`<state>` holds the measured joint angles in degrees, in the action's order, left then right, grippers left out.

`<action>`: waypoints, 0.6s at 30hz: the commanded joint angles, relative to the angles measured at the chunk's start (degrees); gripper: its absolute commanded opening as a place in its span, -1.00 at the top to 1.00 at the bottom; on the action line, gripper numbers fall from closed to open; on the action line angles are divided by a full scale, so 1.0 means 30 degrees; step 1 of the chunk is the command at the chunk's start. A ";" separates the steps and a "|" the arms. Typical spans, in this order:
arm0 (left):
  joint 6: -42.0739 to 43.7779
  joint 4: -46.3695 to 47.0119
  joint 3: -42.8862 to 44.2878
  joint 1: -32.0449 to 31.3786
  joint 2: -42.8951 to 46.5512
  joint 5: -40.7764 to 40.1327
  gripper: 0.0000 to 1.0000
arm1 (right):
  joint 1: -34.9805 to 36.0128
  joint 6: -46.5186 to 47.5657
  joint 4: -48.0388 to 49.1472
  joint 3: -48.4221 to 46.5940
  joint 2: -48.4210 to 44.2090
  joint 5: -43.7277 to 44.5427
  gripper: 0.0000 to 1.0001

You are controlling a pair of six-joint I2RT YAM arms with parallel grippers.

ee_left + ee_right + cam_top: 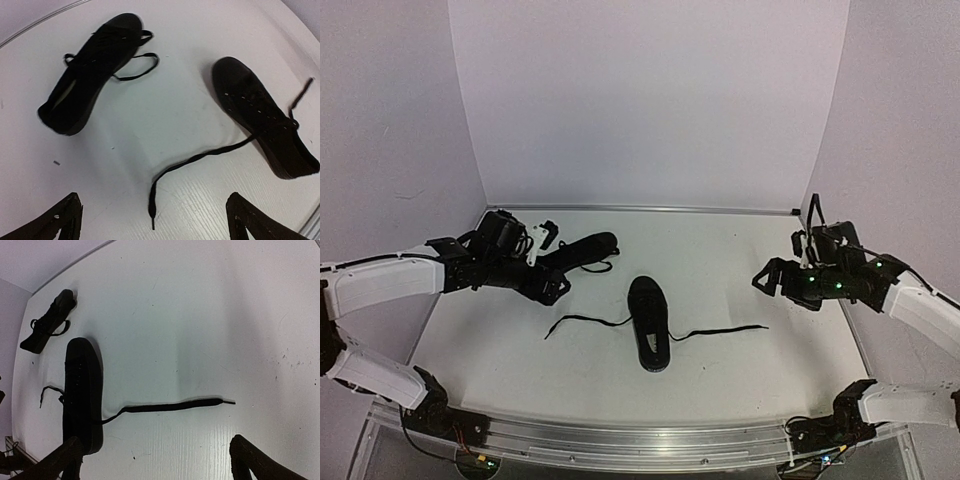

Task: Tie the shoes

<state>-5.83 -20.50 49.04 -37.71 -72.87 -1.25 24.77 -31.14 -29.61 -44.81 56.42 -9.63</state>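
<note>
The white tabletop (750,385) fills the lower half of the top view, with the two white-and-black arms reaching in from the left and right edges. An untied small black lace-up shoe (650,322) lies lengthwise at the middle of that view. The second black shoe (578,250) lies above and to the left of it, just beside the left arm. Its laces sit in loops that look knotted, though I cannot be sure.

The left gripper (153,202) hangs above the table with its fingers spread wide, holding nothing. The right gripper (156,442) is just as wide and empty.

The thin black left lace (582,320) trails flat toward the left of the frame and the thin black right lace (720,331) toward the right. The two laces are uncrossed.

The step in hand appears to be taking up the two lace ends. To do it well, each gripper should probably come down over its own lace near the lace tip (227,401). It should straddle the lace squarely, pinch low against the tabletop, and draw inward gently so the light shoe does not slide.
</note>
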 commanded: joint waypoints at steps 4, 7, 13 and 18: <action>0.6990 0.3816 -0.0035 -0.2242 -0.2984 0.4338 -0.96 | -0.0077 0.2470 0.1259 -0.1384 0.2044 -0.2319 -0.97; 0.9273 0.3780 0.0775 -0.3128 -0.5308 0.4549 -0.70 | -0.0079 0.2574 0.1845 -0.1232 0.2112 -0.2959 -0.97; 1.2134 0.6304 0.1093 -0.3661 -0.7835 0.4956 -0.21 | -0.0066 0.2508 0.2238 -0.0769 0.2146 -0.3867 -0.97; 1.2994 0.8323 0.1072 -0.3668 -0.8649 0.5520 0.01 | -0.0077 0.2192 0.2547 -0.0200 0.1749 -0.4110 -0.97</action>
<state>27.79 -4.29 50.44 -48.81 -97.75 12.77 24.77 -24.65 -24.42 -46.32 62.79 -20.41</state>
